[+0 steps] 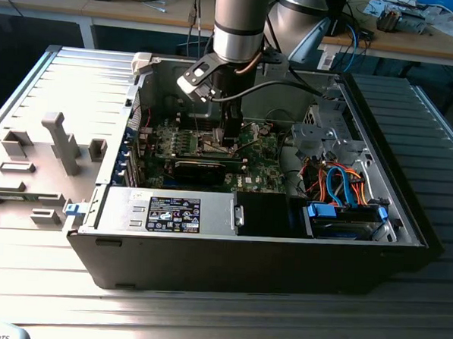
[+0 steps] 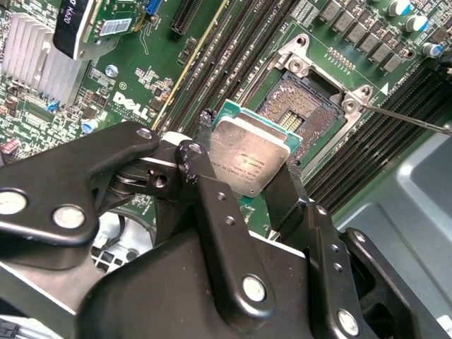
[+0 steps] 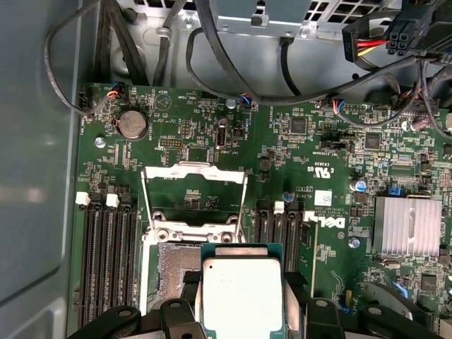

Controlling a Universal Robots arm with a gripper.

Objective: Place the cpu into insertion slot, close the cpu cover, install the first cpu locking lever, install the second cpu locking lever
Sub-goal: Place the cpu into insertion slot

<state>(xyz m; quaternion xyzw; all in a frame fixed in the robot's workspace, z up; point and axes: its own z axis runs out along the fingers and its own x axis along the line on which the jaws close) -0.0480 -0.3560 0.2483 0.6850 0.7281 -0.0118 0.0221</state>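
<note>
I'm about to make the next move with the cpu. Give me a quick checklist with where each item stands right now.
1. Grip: the hand clamps the cpu by opposite edges: ok.
2. Socket free: the insertion slot is empty: ok.
3. Access: the cpu cover stands swung up off the slot: ok.
4. Seating: the cpu is off the slot, in the hand: not ok.
5. Orientation: the cpu's turn matches the slot: cannot tell.
</note>
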